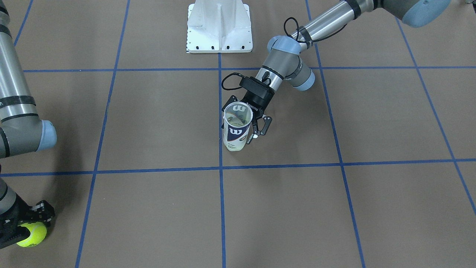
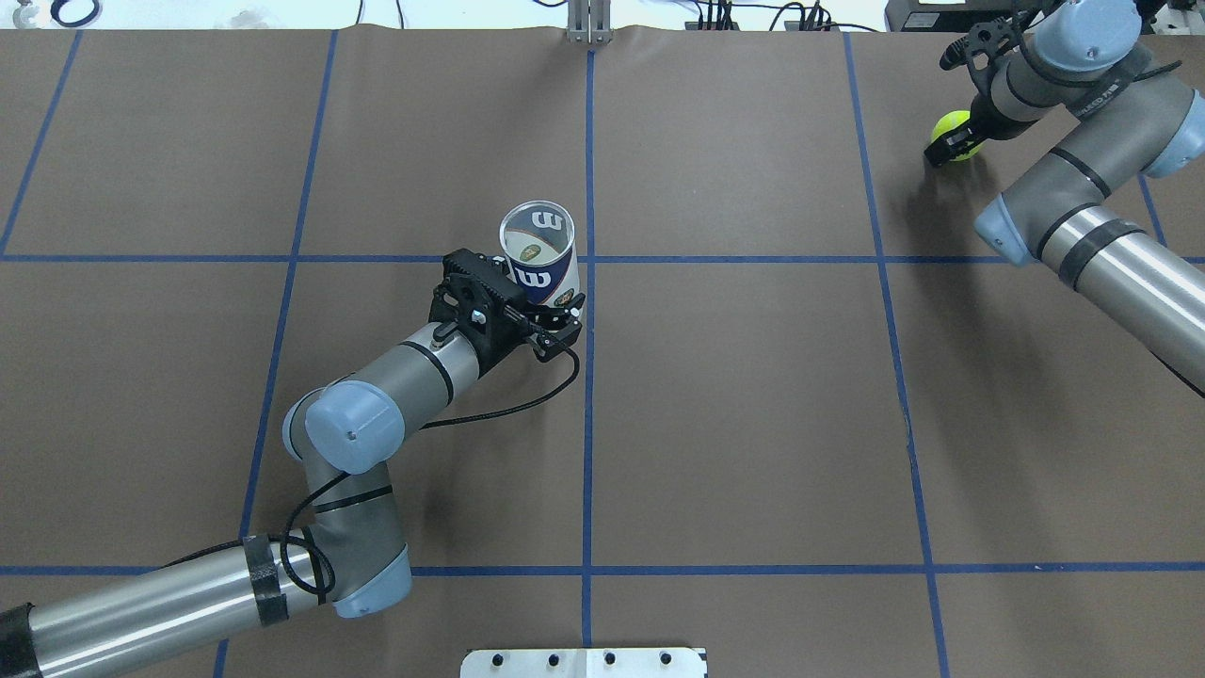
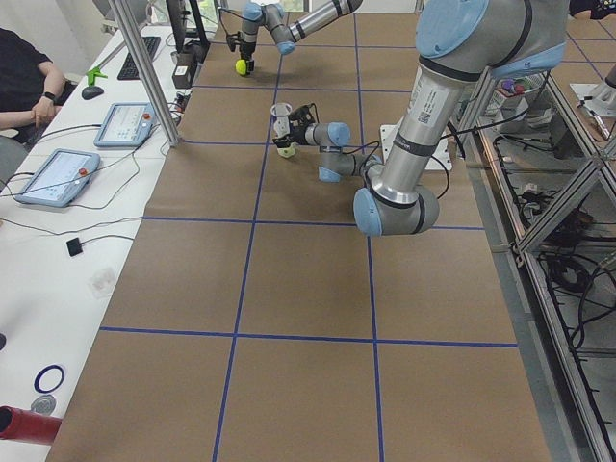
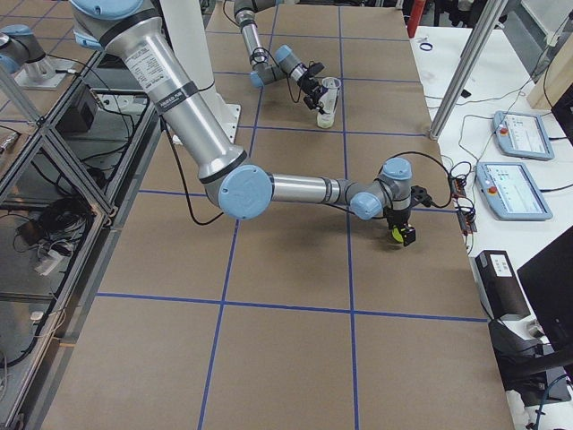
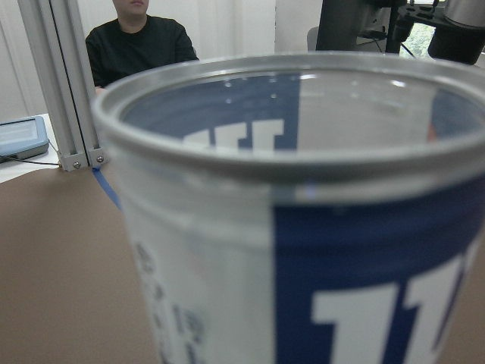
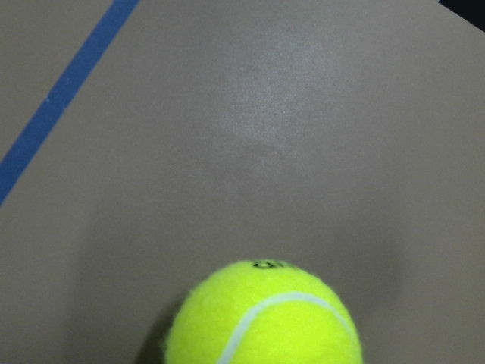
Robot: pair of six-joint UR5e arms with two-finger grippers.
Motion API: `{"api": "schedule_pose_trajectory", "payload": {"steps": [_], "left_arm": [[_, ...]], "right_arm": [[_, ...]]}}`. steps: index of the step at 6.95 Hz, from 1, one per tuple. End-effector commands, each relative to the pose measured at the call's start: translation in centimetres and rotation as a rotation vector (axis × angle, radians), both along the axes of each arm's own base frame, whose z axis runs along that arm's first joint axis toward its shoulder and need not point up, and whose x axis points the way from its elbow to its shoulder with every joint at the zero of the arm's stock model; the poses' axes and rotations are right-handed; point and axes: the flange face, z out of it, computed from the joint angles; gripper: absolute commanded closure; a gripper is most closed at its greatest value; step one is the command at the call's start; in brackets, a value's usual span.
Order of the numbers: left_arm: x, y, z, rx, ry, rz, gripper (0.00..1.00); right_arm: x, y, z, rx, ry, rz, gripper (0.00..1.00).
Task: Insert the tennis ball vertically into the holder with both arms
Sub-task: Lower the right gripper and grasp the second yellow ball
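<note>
The holder (image 1: 236,130) is a clear can with a navy and white "W" label. It stands upright with its mouth open near the table's middle, also in the overhead view (image 2: 540,252). My left gripper (image 1: 246,121) is open around its upper part from the robot's side (image 2: 554,315). The can's rim fills the left wrist view (image 5: 288,152). The yellow-green tennis ball (image 1: 31,233) lies at the far right of the table (image 2: 953,135). My right gripper (image 1: 28,227) is still open around it, low over the table. The ball also shows in the right wrist view (image 6: 265,318).
The white pedestal base (image 1: 219,26) stands at the robot's edge. Blue tape lines (image 2: 589,424) grid the brown table. Tablets (image 3: 56,178) and a seated operator (image 3: 29,77) are beyond the far edge, with an aluminium post (image 4: 466,72) there.
</note>
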Motion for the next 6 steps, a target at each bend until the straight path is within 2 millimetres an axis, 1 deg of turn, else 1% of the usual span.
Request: {"api": "schedule_pose_trajectory", "payload": {"steps": [1, 2, 3, 4, 6], "left_arm": [[-0.1, 0.0, 0.1, -0.001, 0.0, -0.001, 0.01], [-0.1, -0.1, 0.1, -0.001, 0.0, -0.002, 0.01], [-0.4, -0.5, 0.0, -0.001, 0.001, -0.008, 0.01], [-0.5, -0.6, 0.0, -0.001, 0.001, -0.01, 0.01], [-0.8, -0.7, -0.4, 0.003, 0.01, -0.013, 0.01]], "right_arm": [[-0.1, -0.8, -1.5, 0.011, -0.011, 0.005, 1.0], [0.8, -1.9, -3.3, 0.02, -0.038, 0.017, 1.0], [2.7, -3.5, -6.5, 0.007, -0.109, 0.01, 1.0], [4.0, -4.2, -11.9, -0.003, -0.17, 0.022, 1.0], [4.0, -1.4, -26.1, -0.101, -0.318, 0.066, 1.0]]}}
